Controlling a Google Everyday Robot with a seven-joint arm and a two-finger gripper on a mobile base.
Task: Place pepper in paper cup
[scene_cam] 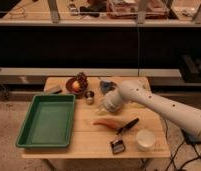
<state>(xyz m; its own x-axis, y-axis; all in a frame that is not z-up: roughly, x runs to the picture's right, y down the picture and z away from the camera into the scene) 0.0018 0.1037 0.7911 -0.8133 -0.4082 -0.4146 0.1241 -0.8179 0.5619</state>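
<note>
The pepper point(107, 122), slim and orange-red, lies flat on the wooden table point(89, 142) near its middle. The paper cup point(145, 139), short and white, stands upright at the front right, to the right of the pepper and apart from it. My white arm reaches in from the right. Its gripper point(101, 105) hangs just behind and above the pepper, and I see nothing held in it.
A green tray point(46, 122) fills the table's left side. A black brush point(125, 128) lies between pepper and cup. A reddish-brown bowl point(70, 85) with an orange fruit point(76, 86), a small metal cup point(89, 96) and a blue object point(108, 86) stand at the back.
</note>
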